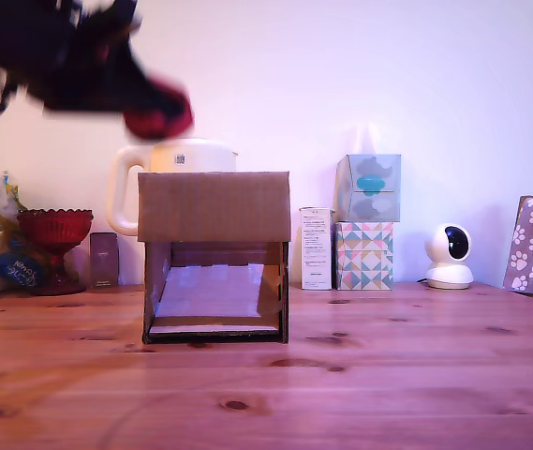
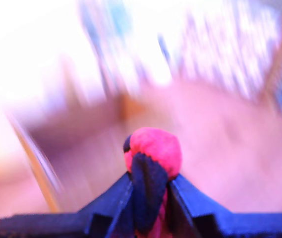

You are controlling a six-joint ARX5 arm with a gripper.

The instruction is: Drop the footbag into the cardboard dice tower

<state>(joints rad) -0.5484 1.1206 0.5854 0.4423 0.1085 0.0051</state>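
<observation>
one footbag (image 1: 158, 112), one cardboard dice tower (image 1: 214, 253), two tissue boxes (image 1: 367, 187) (image 1: 364, 255), one goblet (image 1: 55, 246), one kettle (image 1: 177, 159).

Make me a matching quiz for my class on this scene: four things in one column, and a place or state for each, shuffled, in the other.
1. footbag
2. dice tower
3. goblet
4. camera

A. far at the exterior view's left, on the table
B. held in the gripper, above the tower
C. right of the tissue boxes in the exterior view
D. mid-table, open front

Pairs: 1-B, 2-D, 3-A, 4-C
</observation>
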